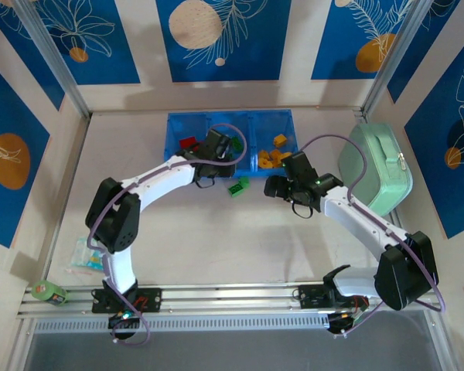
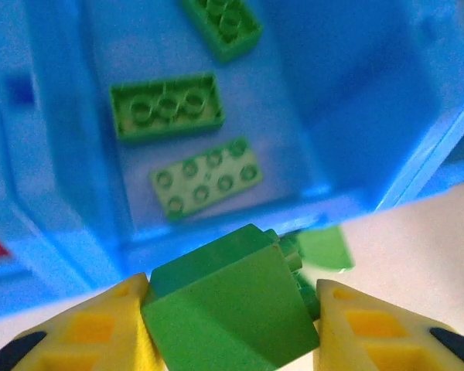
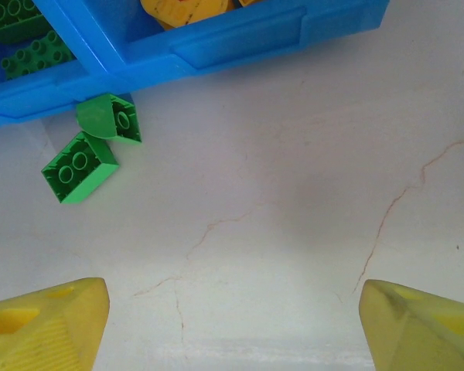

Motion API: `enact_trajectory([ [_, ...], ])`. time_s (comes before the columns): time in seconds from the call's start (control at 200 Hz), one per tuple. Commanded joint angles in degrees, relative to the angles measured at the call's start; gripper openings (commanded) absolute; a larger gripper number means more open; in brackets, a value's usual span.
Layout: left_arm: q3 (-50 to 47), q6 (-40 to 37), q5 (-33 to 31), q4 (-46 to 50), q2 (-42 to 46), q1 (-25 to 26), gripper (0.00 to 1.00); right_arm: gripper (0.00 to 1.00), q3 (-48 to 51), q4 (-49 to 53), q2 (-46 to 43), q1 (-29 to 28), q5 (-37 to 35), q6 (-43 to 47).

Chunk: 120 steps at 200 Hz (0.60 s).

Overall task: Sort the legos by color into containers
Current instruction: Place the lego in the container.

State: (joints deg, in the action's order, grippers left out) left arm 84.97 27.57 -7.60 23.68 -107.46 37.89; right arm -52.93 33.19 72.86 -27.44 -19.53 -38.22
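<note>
While the left gripper (image 2: 232,328) stands partly closed with its yellow fingers (image 2: 85,332) clamped on a green studded plastic brick (image 2: 228,297), it hangs over the near wall of the translucent blue three-compartment plastic tray (image 2: 371,139), whose middle compartment holds three green bricks (image 2: 167,108). Right gripper (image 3: 232,309): jaws wide apart, nothing between them, above the bare pale table (image 3: 294,193). Two loose green bricks (image 3: 79,166) lie close together on the table just beside the tray's near wall; yellow-orange bricks (image 1: 274,154) sit in the right compartment, a red brick (image 1: 189,143) in the left.
</note>
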Motion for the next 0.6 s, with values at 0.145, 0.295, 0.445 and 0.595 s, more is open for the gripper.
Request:
enact_trajectory([
  [0.145,14.8,-3.6,0.8,6.4,-9.0,-2.8,0.41,0.85,1.4,0.8,-2.8,-0.9,-0.5,-1.3],
  [0.295,24.3,-5.2,1.5,9.9,-14.2,-3.8,0.47,0.85,0.5,1.8,-2.9,-1.7,-0.5,-1.0],
  [0.445,31.1,-6.3,2.0,16.1,-16.2,-3.7,0.71,0.85,0.0,2.2,-2.8,-2.6,-0.9,-0.9],
  [0.595,21.3,-6.7,2.5,9.8,-8.6,-3.1,0.73,0.86,-0.7,1.7,-1.4,-3.6,-0.5,-0.5],
])
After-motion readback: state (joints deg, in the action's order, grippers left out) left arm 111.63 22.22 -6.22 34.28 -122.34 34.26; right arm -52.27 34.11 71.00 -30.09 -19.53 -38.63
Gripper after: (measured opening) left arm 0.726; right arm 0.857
